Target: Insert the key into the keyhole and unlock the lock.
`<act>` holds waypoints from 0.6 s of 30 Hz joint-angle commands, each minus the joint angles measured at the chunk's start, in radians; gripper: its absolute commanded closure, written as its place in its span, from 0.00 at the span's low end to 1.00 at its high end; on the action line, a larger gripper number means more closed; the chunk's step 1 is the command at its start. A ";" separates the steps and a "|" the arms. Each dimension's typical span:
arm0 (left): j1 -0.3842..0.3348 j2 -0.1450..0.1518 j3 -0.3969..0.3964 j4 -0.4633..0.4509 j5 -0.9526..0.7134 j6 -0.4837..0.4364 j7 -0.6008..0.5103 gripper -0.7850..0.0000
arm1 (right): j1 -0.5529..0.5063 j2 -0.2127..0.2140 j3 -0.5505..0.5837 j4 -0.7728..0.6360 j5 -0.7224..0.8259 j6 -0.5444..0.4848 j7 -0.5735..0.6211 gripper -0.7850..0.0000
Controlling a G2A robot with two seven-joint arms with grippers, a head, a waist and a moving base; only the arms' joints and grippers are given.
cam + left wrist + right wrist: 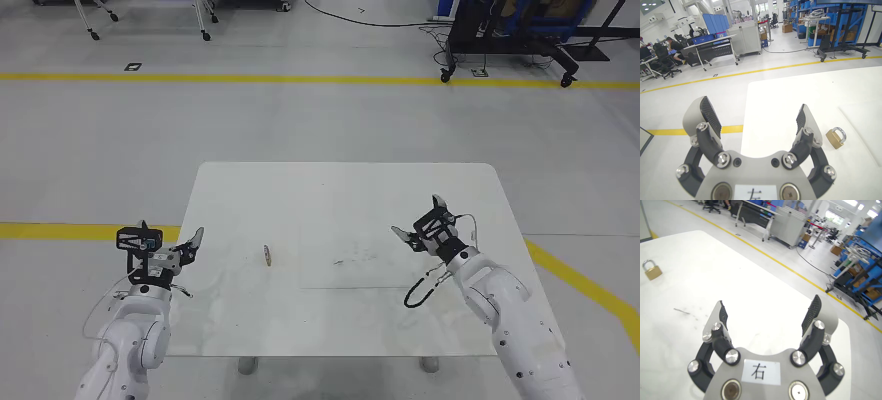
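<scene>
The left gripper (pixel 754 106) hung well above the worktop's (pixel 791 98) left edge with its jaws spread wide and nothing between them. The ribbed black pads of both fingers (pixel 710 117) faced each other; one finger sat out over the floor (pixel 696 91), the other over the white worktop. The lock (pixel 835 139), brass with a silver shackle, lay on the worktop below and well to the right of that second finger without touching it, its shackle end turned away from the gripper. It lay close to the edge of a thin white sheet (pixel 863 123). Yellow lines (pixel 762 71) crossed the floor. Desks (pixel 715 47) and blue shelves (pixel 829 24) stood far behind.
</scene>
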 commanded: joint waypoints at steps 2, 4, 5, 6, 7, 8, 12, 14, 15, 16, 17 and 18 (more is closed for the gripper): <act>0.000 0.000 0.000 0.000 0.000 0.000 0.000 0.00 | 0.062 0.002 -0.046 0.056 -0.044 -0.124 -0.033 0.00; 0.000 0.000 0.000 0.000 0.000 0.000 0.000 0.00 | 0.108 0.004 -0.083 0.096 -0.073 -0.226 -0.071 0.00; 0.000 0.000 0.000 0.000 0.000 0.000 0.000 0.00 | 0.132 0.004 -0.100 0.121 -0.092 -0.264 -0.090 0.00; 0.000 0.000 0.000 0.000 0.000 0.000 0.000 0.00 | 0.157 0.005 -0.118 0.144 -0.111 -0.304 -0.112 0.00; 0.000 0.000 0.000 0.000 0.000 0.000 0.000 0.00 | 0.183 0.005 -0.137 0.169 -0.130 -0.344 -0.140 0.00; 0.000 0.000 0.000 0.000 0.000 0.000 0.000 0.00 | 0.209 0.006 -0.156 0.193 -0.154 -0.385 -0.165 0.00; 0.000 0.000 0.000 0.000 0.000 0.000 0.000 0.00 | 0.302 0.007 -0.235 0.273 -0.290 -0.454 -0.248 0.13; 0.000 0.000 0.000 0.000 0.000 0.000 0.000 0.00 | 0.339 0.004 -0.286 0.303 -0.342 -0.493 -0.277 0.24; 0.000 0.000 0.000 0.000 0.000 0.000 0.000 0.00 | 0.362 0.003 -0.298 0.329 -0.360 -0.495 -0.278 0.35; 0.000 0.000 0.000 0.000 0.000 0.000 0.000 0.00 | 0.381 0.000 -0.316 0.351 -0.372 -0.495 -0.268 0.46; 0.000 0.000 0.000 0.000 0.000 0.000 0.000 0.00 | 0.402 -0.004 -0.340 0.364 -0.386 -0.513 -0.262 0.51; 0.000 0.000 0.000 0.000 0.000 0.000 0.000 0.00 | 0.422 -0.006 -0.361 0.376 -0.402 -0.525 -0.264 0.52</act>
